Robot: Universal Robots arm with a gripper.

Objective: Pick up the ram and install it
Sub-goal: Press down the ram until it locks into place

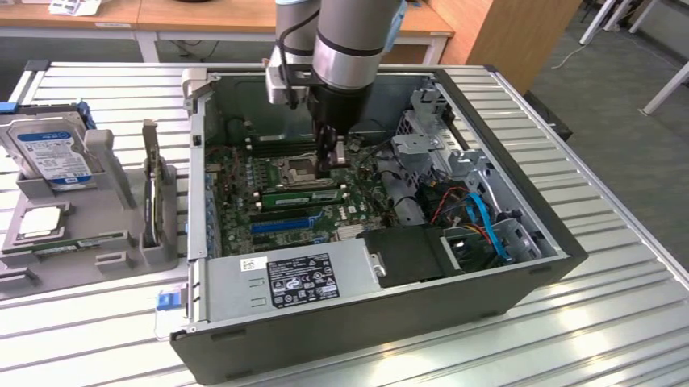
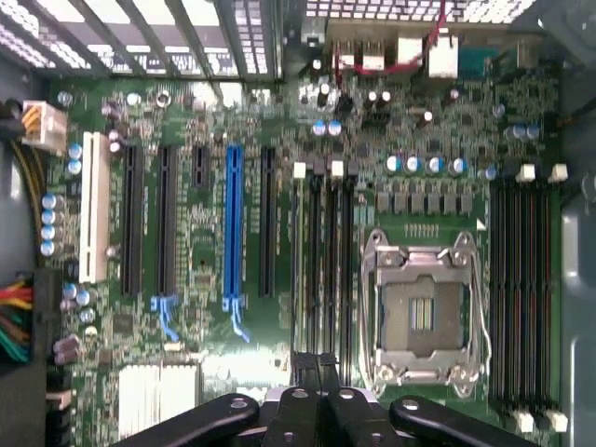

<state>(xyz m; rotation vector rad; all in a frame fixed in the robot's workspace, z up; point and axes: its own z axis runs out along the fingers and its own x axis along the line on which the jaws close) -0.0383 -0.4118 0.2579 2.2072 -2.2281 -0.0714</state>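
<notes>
One ram (image 1: 302, 196) lay seated in a slot on the motherboard (image 1: 269, 185) inside the open case (image 1: 506, 201), just below my pincer (image 1: 336, 153). My fingers were shut, holding nothing. The power supply (image 1: 290, 278) bore a black label too small to read. The hard drive (image 1: 48, 153) label's writing stayed illegible. My arm hid part of the board.

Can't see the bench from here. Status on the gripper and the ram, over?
Gripper shut, down inside the open black computer case, over the motherboard. Narrow green ram stick lying in a slot beside the silver CPU socket. Nothing blocking.
</notes>
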